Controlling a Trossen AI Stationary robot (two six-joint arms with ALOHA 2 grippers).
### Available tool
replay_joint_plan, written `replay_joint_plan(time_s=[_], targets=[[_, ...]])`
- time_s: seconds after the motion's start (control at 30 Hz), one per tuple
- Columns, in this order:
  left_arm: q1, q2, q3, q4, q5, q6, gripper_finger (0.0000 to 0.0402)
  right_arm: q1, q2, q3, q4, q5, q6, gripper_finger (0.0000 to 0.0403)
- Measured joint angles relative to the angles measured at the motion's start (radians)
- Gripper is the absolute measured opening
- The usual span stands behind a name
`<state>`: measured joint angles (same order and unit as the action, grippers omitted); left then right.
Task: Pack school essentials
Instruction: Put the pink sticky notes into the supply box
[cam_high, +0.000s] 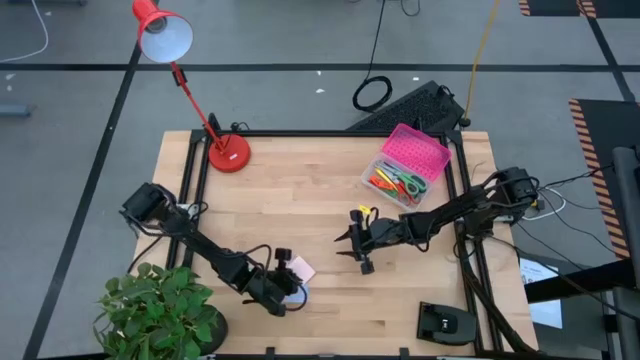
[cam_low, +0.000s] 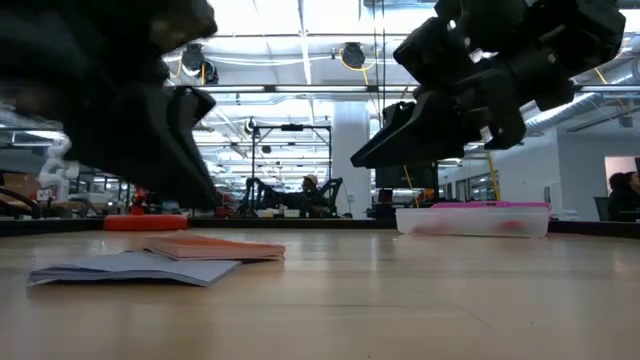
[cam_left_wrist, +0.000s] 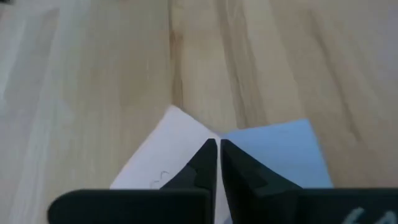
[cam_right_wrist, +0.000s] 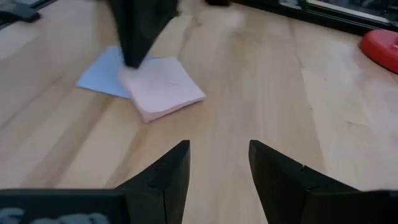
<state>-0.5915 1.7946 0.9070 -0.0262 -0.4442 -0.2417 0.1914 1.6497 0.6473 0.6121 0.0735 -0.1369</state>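
While hovering over the pink pad (cam_right_wrist: 163, 90) and lavender pad (cam_right_wrist: 99, 76) at the table's (cam_high: 320, 190) near-left — left gripper (cam_left_wrist: 217, 149) clenched, empty; right gripper (cam_right_wrist: 217, 165) parted mid-table, empty. Scissors (cam_high: 408, 184) boxed far-right.

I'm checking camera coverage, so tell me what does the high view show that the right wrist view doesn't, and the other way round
Only the high view shows the clear box with scissors and pens inside, the plant, the whole red lamp and both arms. Only the right wrist view shows the right gripper close up, its fingers open above bare wood. Both show the pink pad overlapping the lavender pad, with the left gripper over them.
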Motion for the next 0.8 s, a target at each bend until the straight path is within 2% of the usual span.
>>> replay_joint_plan(time_s=[0.23, 0.33, 0.43, 0.57, 0.8], targets=[[0.005, -0.094, 0.002, -0.125, -0.016, -0.099, 0.0035, 0.057, 0.009, 0.094, -0.114, 0.002, -0.039, 0.016], [0.009, -0.108, 0.002, -0.248, -0.058, -0.188, 0.0035, 0.073, 0.048, 0.147, -0.136, 0.004, -0.063, 0.016], [0.023, -0.107, -0.014, -0.32, -0.05, -0.275, 0.0035, 0.082, 0.115, 0.221, -0.155, 0.012, -0.062, 0.016], [0.029, -0.106, -0.048, -0.233, 0.005, -0.29, 0.0035, 0.108, 0.21, 0.318, -0.203, 0.031, -0.103, 0.016], [0.027, -0.106, -0.113, -0.088, 0.014, -0.271, 0.0035, 0.139, 0.323, 0.409, -0.205, 0.029, -0.167, 0.016]])
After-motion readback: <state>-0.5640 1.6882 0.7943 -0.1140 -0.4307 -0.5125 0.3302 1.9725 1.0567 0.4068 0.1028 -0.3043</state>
